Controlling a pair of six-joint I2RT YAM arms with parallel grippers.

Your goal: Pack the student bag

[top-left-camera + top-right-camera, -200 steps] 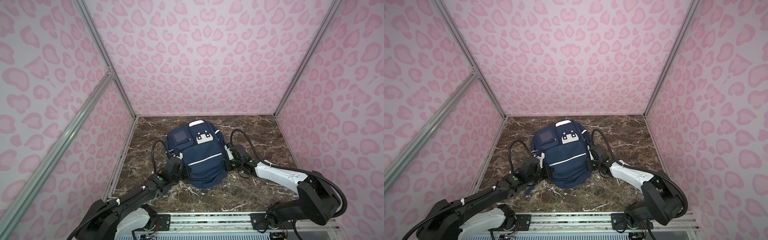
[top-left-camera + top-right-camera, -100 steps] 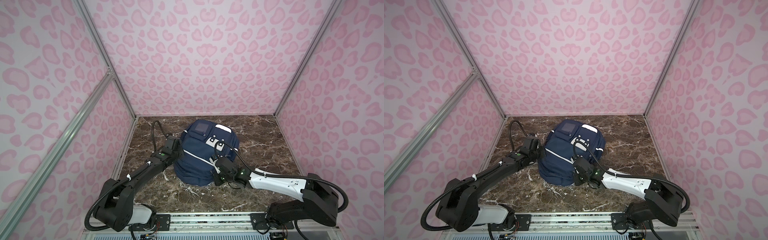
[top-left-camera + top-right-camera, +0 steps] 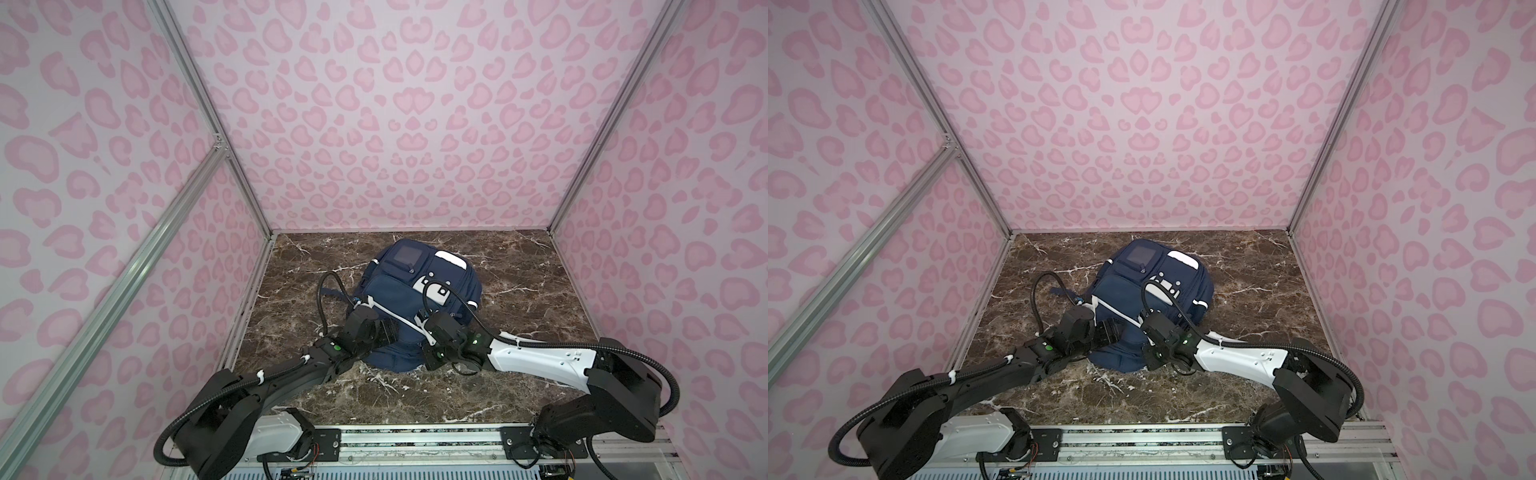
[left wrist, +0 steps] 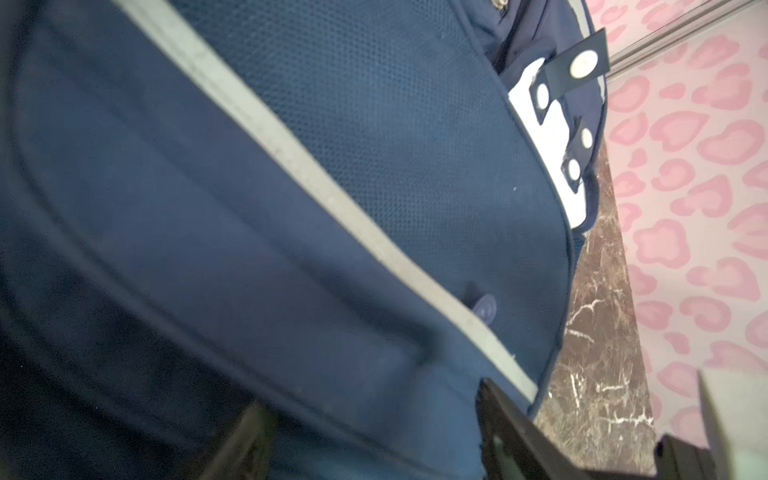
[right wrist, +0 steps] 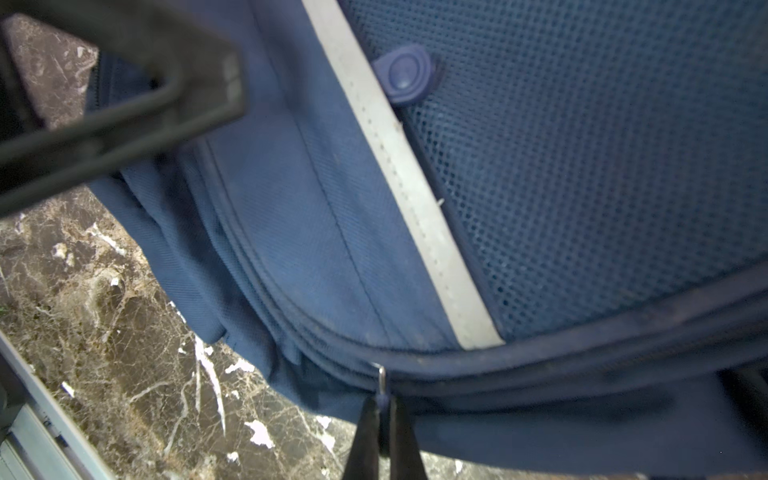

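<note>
Bag point(image 3: 390, 291) lies flat mid-surface point(image 3: 519, 291), about midway between the left and right edges. The end with the grey window pocket point(image 3: 404, 258) points to the back edge, and the rounded end points to the front edge, where both arms work. Right fingers point(image 5: 363, 449) are pressed together on the zip pull point(image 5: 381, 384), which sits on the piped seam of the rounded end, just beside where the pale stripe point(image 5: 407, 166) ends. Left fingers point(image 4: 507, 428) stand spread over the navy front panel on the left side of the same end and grip nothing; whether they touch the cloth I cannot tell. No loose items show on the surface in both top views, so I judge the step in hand to be running the zip. Which way it should travel cannot be read from here. To do it well, set the left fingers down on the cloth close behind the slider and pinch or pin it, so the track is taut before the pull begins. Draw the pull along the seam line, low and following the curve, not away from the bag. The pinch is on a small tab, so go slowly, because a sideways tug would likely slip it. The soft cloth will likely bunch ahead of the slider if left unbraced.
</note>
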